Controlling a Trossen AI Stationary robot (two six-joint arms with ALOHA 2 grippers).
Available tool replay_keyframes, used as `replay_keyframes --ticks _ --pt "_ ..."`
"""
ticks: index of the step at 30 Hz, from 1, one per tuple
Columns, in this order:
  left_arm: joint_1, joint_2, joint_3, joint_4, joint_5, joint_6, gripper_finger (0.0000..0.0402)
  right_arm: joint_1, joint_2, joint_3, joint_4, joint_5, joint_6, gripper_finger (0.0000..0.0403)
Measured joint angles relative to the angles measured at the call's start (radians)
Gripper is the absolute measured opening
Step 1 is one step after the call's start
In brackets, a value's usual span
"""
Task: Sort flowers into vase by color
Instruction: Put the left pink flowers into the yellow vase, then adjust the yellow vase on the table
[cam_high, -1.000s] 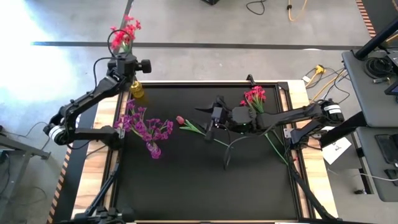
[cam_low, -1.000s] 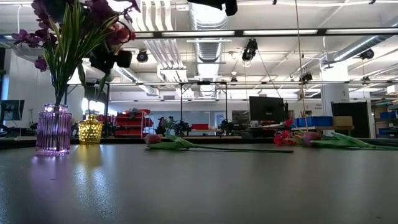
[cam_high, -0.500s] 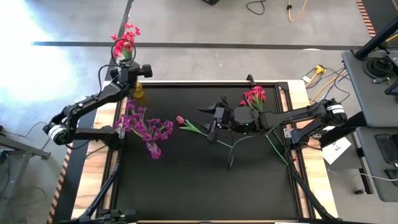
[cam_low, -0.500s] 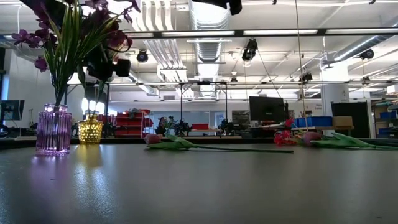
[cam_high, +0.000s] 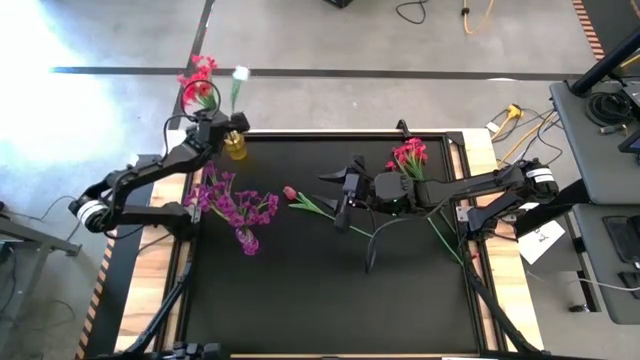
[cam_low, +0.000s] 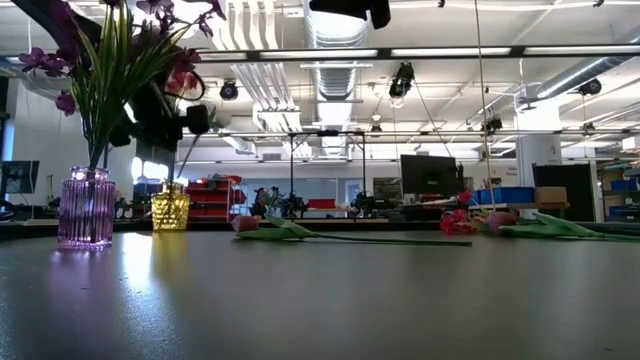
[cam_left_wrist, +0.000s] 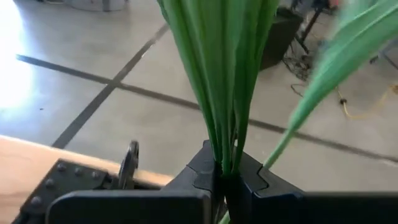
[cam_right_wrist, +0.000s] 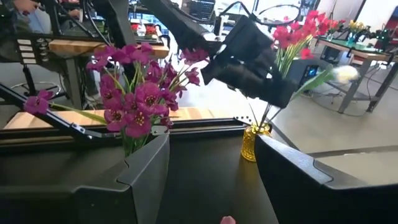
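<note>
As the left gripper (cam_high: 212, 128), clamped shut on a red-pink bunch (cam_high: 196, 76), lowers its stems toward the yellow vase (cam_high: 236, 146) at the black table's (cam_high: 330, 300) far left corner, that vase stands shifted from a second ago and a white tulip (cam_high: 240, 74) now shows beside the red blooms, while other red flowers still lie unsorted. Purple flowers (cam_high: 232, 204) fill the purple vase (cam_low: 85, 208). Hovering mid-table, the right gripper (cam_high: 340, 196) is half open and empty above a pink bud (cam_high: 289, 192). Only the left wrist view shows the stems pinched between the jaws.
</note>
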Motion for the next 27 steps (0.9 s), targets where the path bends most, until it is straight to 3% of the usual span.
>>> replay_keyframes --ticks 6,14,27 --pt "-0.041 -0.01 -0.077 0.116 0.019 0.098 0.0014 0.002 0.0 0.0 -0.003 0.0 -0.01 0.0228" --pt "-0.064 -0.075 -0.091 0.112 0.083 0.155 0.0082 0.006 -0.016 0.0 -0.066 0.0 0.0 0.0228" --pt "-0.063 -0.273 -0.013 -0.169 0.1 0.236 0.0205 0.006 -0.054 0.0 -0.213 0.0 0.042 0.0228"
